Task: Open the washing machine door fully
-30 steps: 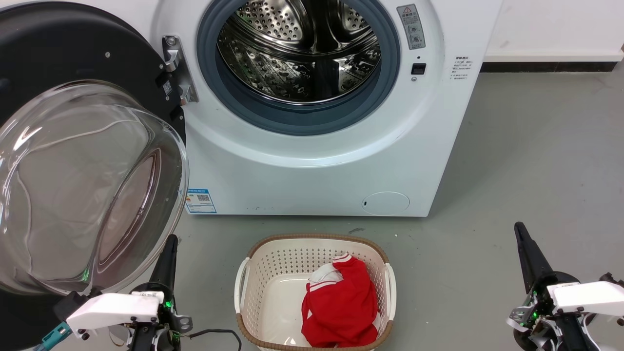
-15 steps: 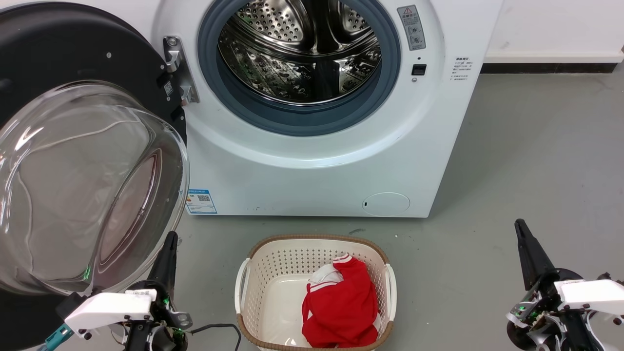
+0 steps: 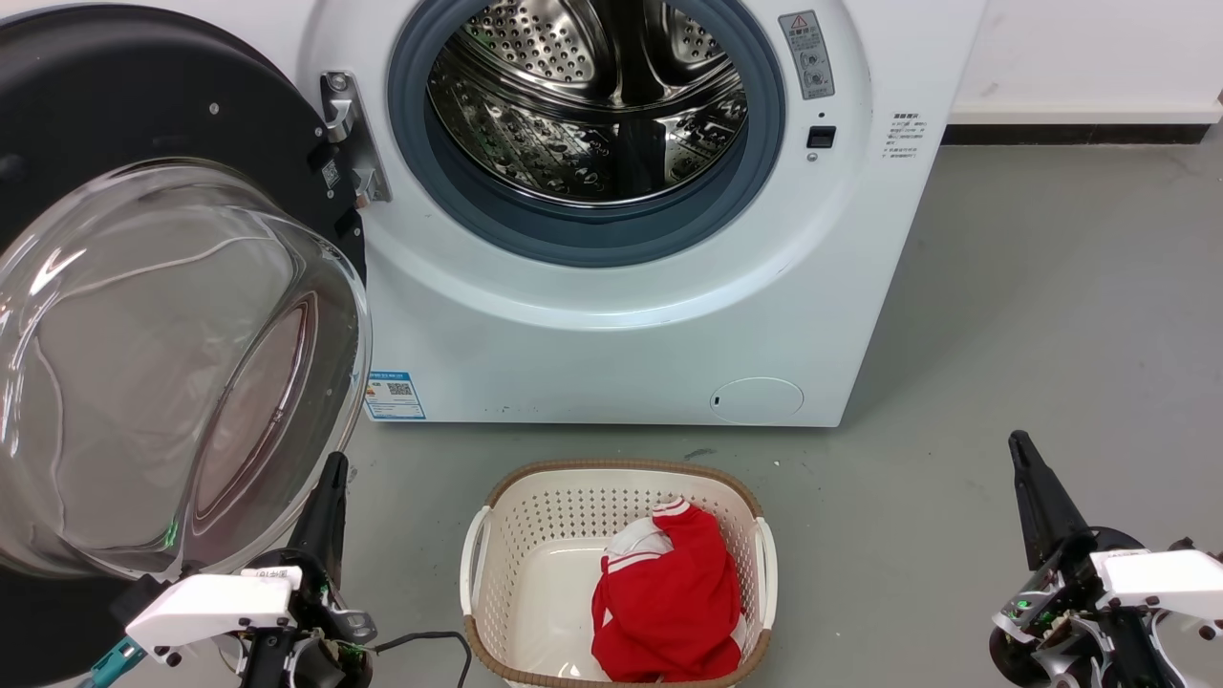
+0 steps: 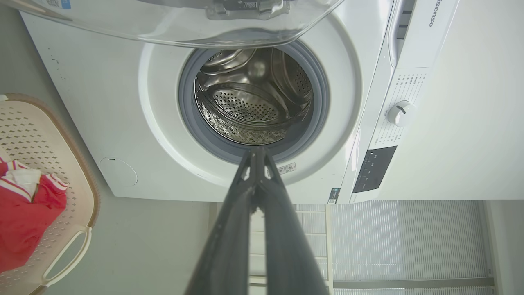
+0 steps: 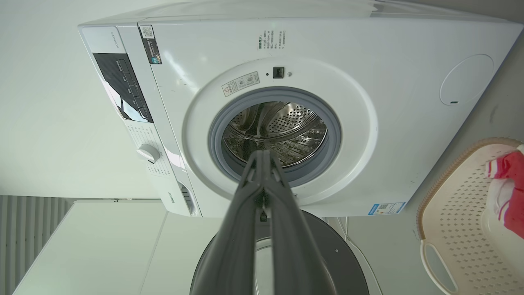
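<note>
The door (image 3: 162,334) is seen swung wide, left of the washer (image 3: 621,315). The left claw (image 3: 334,470), just beside it, and the right claw (image 3: 1019,447) are clenched on nothing. Were the left claw raised carelessly, the door could be knocked shutwards.

Left gripper (image 3: 334,465) low, fingers pressed together, pointing up and away. Right gripper (image 3: 1019,444) likewise closed, empty, well apart.

Door (image 3: 162,334) left, basket (image 3: 545,521) below open drum (image 3: 588,105)
</note>
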Robot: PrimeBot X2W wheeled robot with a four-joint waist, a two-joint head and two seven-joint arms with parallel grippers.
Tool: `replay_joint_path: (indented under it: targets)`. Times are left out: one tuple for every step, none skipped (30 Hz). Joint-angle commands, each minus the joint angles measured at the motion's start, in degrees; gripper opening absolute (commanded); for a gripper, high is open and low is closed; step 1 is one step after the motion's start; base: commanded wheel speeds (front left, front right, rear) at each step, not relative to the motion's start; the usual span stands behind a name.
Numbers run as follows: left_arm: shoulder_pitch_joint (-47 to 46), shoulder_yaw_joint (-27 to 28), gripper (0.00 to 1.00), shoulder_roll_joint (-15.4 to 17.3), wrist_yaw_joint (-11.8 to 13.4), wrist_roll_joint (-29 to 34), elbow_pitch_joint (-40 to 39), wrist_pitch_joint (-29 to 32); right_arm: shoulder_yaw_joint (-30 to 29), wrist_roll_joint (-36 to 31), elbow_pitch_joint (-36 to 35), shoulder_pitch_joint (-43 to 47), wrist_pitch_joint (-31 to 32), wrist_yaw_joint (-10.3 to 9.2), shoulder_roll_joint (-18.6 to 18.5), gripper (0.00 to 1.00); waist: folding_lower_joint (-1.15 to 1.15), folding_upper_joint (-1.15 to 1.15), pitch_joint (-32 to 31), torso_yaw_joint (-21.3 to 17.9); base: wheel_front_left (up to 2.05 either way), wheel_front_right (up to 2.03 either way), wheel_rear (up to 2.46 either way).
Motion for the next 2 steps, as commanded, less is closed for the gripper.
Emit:
replay_joint_path:
  targets:
    - [-0.5, 0.2, 0.00, -0.1, -0.2, -0.1, 0.0, 0.2, -0.2, 0.0, 0.1, -0.8, 0.2, 0.00, 0.1, 0.00, 0.00, 0.00, 0.0, 0.0, 0.00, 0.00, 0.00]
    - [-0.5, 0.2, 0.00, -0.1, -0.2, -0.1, 0.0, 0.2, -0.2, -0.1, 0.1, -0.8, 0.2, 0.00, 0.2, 0.00, 0.00, 0.00, 0.0, 0.0, 0.00, 0.00, 0.00]
